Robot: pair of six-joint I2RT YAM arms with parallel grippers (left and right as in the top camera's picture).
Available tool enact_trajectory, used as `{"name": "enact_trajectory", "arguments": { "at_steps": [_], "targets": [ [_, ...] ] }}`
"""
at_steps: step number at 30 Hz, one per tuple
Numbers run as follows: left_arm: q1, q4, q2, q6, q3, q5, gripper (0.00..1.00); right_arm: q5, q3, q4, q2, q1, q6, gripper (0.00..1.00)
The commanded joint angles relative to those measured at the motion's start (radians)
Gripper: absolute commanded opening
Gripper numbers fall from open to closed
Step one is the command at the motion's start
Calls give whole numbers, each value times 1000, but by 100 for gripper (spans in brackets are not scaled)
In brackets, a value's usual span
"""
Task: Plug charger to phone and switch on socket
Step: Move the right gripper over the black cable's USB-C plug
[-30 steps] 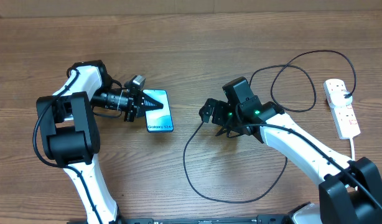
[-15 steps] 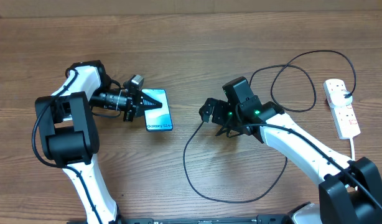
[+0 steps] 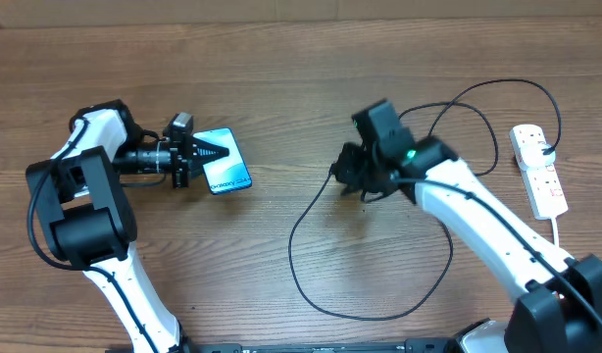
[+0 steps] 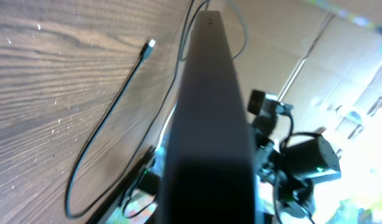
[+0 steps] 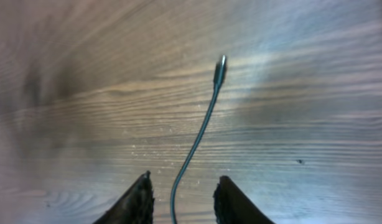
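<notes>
My left gripper (image 3: 213,153) is shut on one long side of the phone (image 3: 230,169), whose blue screen sits at an angle at the left of the table. In the left wrist view the phone (image 4: 209,124) is a dark slab seen edge-on and it hides my fingers. The charger (image 3: 290,250) is a thin black cable looping across the middle of the table. Its connector tip (image 5: 221,67) lies flat on the wood ahead of my right gripper (image 5: 184,177). That gripper (image 3: 348,178) is open, with the cable (image 5: 200,134) running below its fingertips untouched. The white socket (image 3: 538,169) lies at the far right.
A white cord (image 3: 559,230) trails from the socket toward the front edge. The charger's far loop (image 3: 497,108) curls near the socket. In the left wrist view the cable (image 4: 104,124) crosses the wood and my right arm (image 4: 303,162) stands beyond the phone.
My left gripper has carried the phone left and turned it. My right gripper has shifted slightly up over the cable end, and its jaws have narrowed.
</notes>
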Motion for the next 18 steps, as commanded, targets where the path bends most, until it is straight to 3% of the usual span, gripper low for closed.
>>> {"name": "enact_trajectory", "arguments": {
  "at_steps": [1,5,8,9,10,18],
  "targets": [
    [8,-6,-15,27,15,66,4,70,139,-63,4,-12,-5,28],
    [5,-5,-15,42,15,63,4,75,166,-98,42,-10,16,36],
    [3,-6,-15,45,15,63,4,97,166,-114,115,5,26,55],
    [3,-6,-15,45,15,62,4,99,166,-103,137,14,26,53],
    [3,-6,-15,45,15,61,4,100,166,-87,164,28,31,45],
    [3,-8,-15,45,15,27,4,354,163,36,314,131,132,43]
  ]
}}
